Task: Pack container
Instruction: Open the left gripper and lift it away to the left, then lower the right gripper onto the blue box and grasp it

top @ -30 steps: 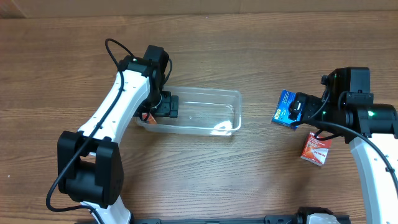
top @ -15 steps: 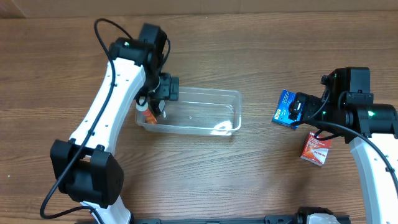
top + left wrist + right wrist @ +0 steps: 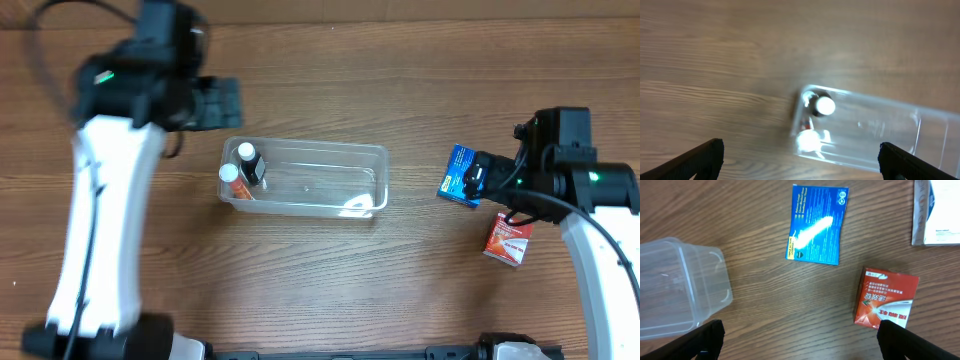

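Both open, empty: left gripper [image 3: 215,102] upper left, right gripper [image 3: 476,180] at blue box [image 3: 458,172], container [image 3: 376,158] left of it, long axis left-right.

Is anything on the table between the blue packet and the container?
Nothing visible. Only bare wood lies between the blue packet and the container's right end; the red box sits beyond the packet, off that path.

Container [image 3: 682,287] and white packet [image 3: 939,212], cropped at right-wrist view's edges
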You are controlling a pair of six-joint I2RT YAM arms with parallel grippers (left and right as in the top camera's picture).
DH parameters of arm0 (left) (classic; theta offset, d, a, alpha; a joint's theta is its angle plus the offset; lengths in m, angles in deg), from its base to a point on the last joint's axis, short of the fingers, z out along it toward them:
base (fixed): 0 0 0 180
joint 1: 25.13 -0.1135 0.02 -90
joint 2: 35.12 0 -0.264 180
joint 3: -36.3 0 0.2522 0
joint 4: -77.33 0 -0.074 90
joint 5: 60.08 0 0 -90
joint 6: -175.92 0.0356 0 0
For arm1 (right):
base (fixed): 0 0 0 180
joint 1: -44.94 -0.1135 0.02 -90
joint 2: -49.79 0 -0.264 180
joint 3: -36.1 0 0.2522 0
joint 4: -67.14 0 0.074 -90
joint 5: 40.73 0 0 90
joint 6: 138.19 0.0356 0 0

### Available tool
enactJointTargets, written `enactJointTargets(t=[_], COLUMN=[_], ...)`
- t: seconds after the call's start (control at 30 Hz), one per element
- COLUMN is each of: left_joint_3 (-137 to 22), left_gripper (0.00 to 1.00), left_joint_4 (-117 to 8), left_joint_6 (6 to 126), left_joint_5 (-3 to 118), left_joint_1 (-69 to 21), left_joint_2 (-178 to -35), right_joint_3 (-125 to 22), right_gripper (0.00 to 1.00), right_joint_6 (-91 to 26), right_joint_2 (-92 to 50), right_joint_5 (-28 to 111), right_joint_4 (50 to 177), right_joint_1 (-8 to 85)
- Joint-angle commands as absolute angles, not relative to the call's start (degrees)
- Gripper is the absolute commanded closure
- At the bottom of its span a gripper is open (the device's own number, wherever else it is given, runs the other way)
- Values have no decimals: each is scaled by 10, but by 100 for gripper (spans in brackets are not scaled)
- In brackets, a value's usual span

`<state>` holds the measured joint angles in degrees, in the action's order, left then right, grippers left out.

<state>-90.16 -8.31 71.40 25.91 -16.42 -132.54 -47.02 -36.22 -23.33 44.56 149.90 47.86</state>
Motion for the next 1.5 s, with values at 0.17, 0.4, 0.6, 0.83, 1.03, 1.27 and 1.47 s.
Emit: enactJointTargets(t=[0.17,0.4,0.6,0.83,1.03,1.27,1.47], left_joint_3=[-919,-894,-891,-891,-891,-891,-891], left_gripper=[0,0,0,0,0,0,0], left_joint_4=[-83,-88,-90,-90,-89,-89,-89], left_joint_6=[740,742,742,742,742,746,746], left_joint_5=[356,360,360,360,360,371,371], left_joint_1=[-349,-386,-386,-386,-386,-386,-386], left_joint_2=[-1229,-1230,-1239,-1240,-1240,-1240,-1240], right_joint_3=[-649,-671,-671,-670,-668,-641,-635], right_gripper=[0,0,0,0,0,0,3], right_joint_6=[-345,-344,-329,-329,-329,-329,-332], right_joint_2=[-431,-548,-613,-668,-705,-709,-709], right_joint_5=[500,481,483,484,488,488,488], right_joint_4=[1520,1515,1502,1499,1495,1464,1457], right_joint_1=[481,480,480,480,480,480,480])
